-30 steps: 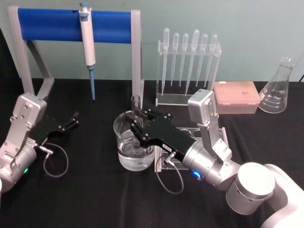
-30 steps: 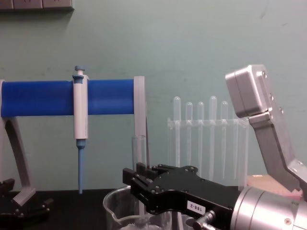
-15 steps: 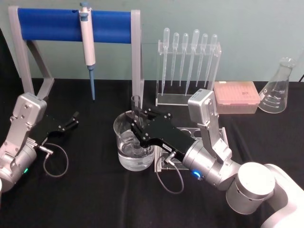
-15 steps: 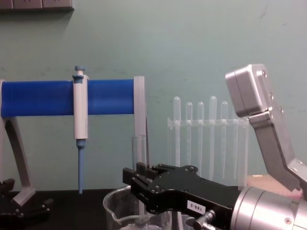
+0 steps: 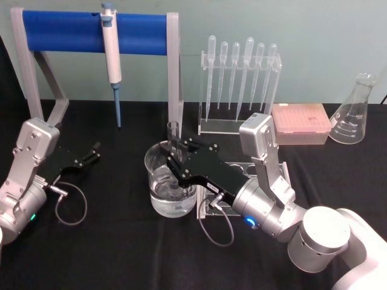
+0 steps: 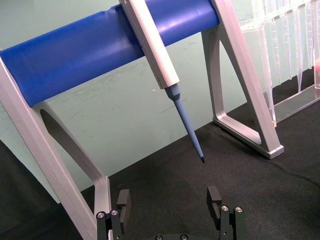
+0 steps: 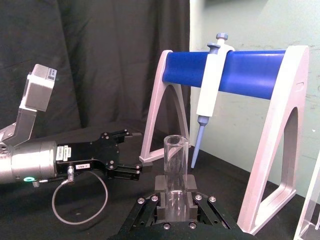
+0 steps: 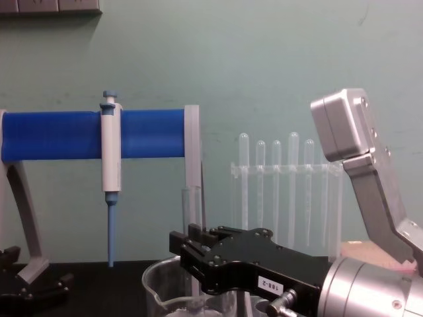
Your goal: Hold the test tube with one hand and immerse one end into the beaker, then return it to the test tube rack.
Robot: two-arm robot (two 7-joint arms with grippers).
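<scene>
Chest view cuts off the wide clear glass beaker (image 8: 157,289) at its bottom edge, so its base and the lower end of the long clear glass test tube (image 8: 191,210) are hidden there. In the head view that end sits inside the beaker, but through glass and liquid I cannot tell how deep it reaches. A grey test tube rack (image 5: 240,167) lies mostly hidden under the right arm. Counted: one tube, one beaker, one white-and-blue micropipette (image 5: 111,48) hanging on one blue-barred stand (image 5: 60,33), six thin plastic pipettes (image 5: 248,66) in a clear holder, one pink box (image 5: 300,122), and one conical glass flask (image 5: 357,112) near the far right corner of the black table (image 5: 121,254). The black right gripper (image 5: 175,158) clamps the upright tube between its fingers over the beaker, near the table's middle, the tube's rim standing above the fingers. The black left gripper (image 6: 170,200) rests by the left edge, jaws apart and holding nothing
</scene>
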